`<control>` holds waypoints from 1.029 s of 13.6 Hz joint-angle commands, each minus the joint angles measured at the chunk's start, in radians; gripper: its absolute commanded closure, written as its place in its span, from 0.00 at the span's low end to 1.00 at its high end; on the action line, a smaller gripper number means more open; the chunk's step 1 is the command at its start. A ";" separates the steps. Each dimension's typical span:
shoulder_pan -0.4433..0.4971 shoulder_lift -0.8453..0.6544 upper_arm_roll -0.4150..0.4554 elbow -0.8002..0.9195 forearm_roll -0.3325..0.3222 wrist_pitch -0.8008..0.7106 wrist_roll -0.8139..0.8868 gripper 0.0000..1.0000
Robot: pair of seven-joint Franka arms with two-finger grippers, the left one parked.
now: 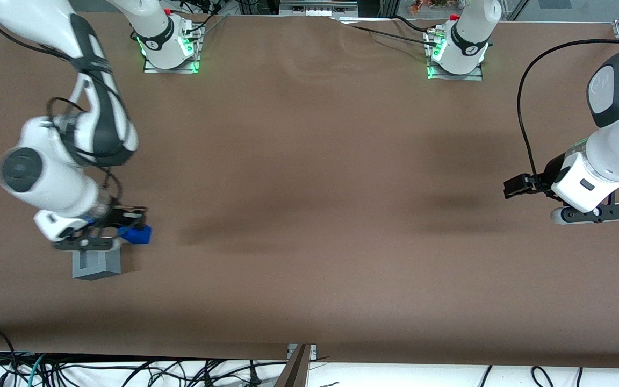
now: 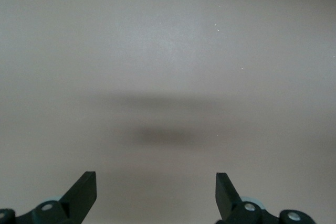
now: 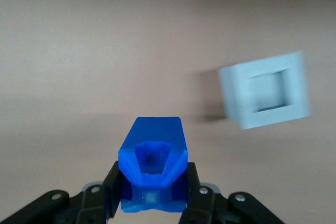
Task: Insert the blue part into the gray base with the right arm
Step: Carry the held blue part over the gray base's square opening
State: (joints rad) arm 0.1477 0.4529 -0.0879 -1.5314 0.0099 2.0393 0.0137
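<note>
My right arm's gripper (image 1: 127, 228) is shut on the blue part (image 1: 135, 234) and holds it well above the brown table, toward the working arm's end. In the right wrist view the blue part (image 3: 153, 163) sits clamped between the two black fingers (image 3: 193, 187), its hollow end facing the camera. The gray base (image 1: 96, 264) stands on the table, a little nearer the front camera than the gripper, partly under the arm's wrist. In the right wrist view the gray base (image 3: 265, 90) shows its square recess, off to one side of the blue part and apart from it.
The brown table cover (image 1: 309, 215) runs wide toward the parked arm's end. The two arm bases (image 1: 170, 43) are bolted at the table edge farthest from the front camera. Cables (image 1: 127, 371) lie below the table's near edge.
</note>
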 commanded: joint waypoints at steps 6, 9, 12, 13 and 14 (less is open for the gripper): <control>-0.174 0.116 0.007 0.119 0.061 0.011 -0.374 0.62; -0.195 0.157 0.007 0.119 0.061 0.045 -0.425 0.62; -0.212 0.185 0.007 0.119 0.064 0.084 -0.471 0.62; -0.220 0.193 0.008 0.117 0.064 0.094 -0.478 0.62; -0.223 0.199 0.008 0.119 0.065 0.102 -0.483 0.62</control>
State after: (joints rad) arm -0.0552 0.6284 -0.0911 -1.4499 0.0541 2.1381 -0.4346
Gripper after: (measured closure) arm 0.498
